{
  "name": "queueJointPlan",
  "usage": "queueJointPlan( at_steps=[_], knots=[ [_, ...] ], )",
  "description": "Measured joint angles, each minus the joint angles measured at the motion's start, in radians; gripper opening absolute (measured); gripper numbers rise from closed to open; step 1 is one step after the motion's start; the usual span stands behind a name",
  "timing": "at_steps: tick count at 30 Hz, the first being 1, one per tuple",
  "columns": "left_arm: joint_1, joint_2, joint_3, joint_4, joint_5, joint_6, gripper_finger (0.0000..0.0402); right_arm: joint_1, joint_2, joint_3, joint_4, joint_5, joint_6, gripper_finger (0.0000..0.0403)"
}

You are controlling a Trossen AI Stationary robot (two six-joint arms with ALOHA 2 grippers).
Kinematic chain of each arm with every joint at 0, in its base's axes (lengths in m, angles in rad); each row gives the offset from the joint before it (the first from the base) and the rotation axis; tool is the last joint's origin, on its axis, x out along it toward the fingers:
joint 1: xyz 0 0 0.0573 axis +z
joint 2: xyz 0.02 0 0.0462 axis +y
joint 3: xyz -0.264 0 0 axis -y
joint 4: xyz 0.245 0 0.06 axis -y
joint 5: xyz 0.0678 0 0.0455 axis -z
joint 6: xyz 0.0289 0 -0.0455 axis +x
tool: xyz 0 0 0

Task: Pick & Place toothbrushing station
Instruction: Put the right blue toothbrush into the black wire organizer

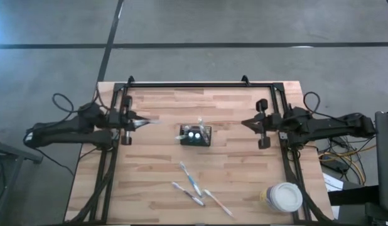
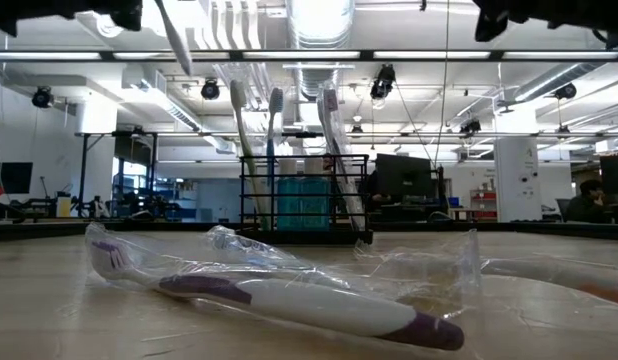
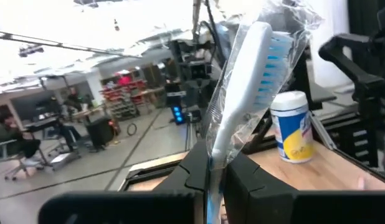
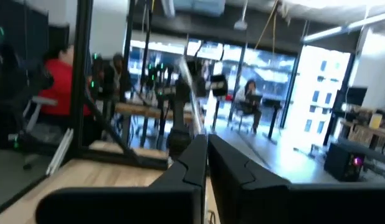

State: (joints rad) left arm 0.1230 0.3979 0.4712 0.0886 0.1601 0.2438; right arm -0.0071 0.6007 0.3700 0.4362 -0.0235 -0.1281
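Observation:
The black wire-mesh caddy [image 1: 195,135] stands at the table's middle, with several toothbrushes upright in it; it also shows in the low view [image 2: 304,195]. My left gripper [image 1: 140,123] is left of the caddy, above the table, shut on a white, blue-bristled toothbrush in clear wrap [image 3: 251,74]. That brush's end shows at the top of the low view [image 2: 175,38]. My right gripper [image 1: 247,123] is right of the caddy, shut and empty, as the right wrist view [image 4: 207,155] also shows. My left gripper pinches the wrapped toothbrush's handle [image 3: 216,146] between its two fingers, through the clear wrap. The fingers point toward the table's right side and lie along the brush. The bristle head [image 3: 275,59] sticks out past the fingertips, and the brush is lifted clear of the table.
Three wrapped toothbrushes [image 1: 189,177] [image 1: 188,194] [image 1: 218,203] lie on the table nearer its near edge; one with purple trim fills the low view's foreground [image 2: 289,300]. A round white-lidded tub [image 1: 284,197] stands at the near right corner. A black frame [image 1: 200,85] edges the table.

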Motion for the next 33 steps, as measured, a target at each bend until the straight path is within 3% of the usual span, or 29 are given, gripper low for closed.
queueJointPlan(
  at_steps=[7,14,23,33],
  knots=[
    [0.0,-0.18,-0.161,0.041,-0.033,-0.045,0.0022,0.0,-0.026,-0.157,0.165,0.0,0.02,0.0008],
    [0.0,-0.273,-0.278,0.074,-0.041,-0.08,0.0022,0.0,0.044,-0.302,0.47,0.0,0.025,0.0008],
    [0.0,-0.282,-0.336,0.071,-0.055,-0.088,0.0022,0.0,0.055,-0.343,0.475,0.007,0.031,0.0008],
    [0.0,-0.307,-0.398,0.136,0.003,-0.093,0.0022,0.0,0.039,-0.343,0.446,0.054,0.046,0.0008]
  ],
)
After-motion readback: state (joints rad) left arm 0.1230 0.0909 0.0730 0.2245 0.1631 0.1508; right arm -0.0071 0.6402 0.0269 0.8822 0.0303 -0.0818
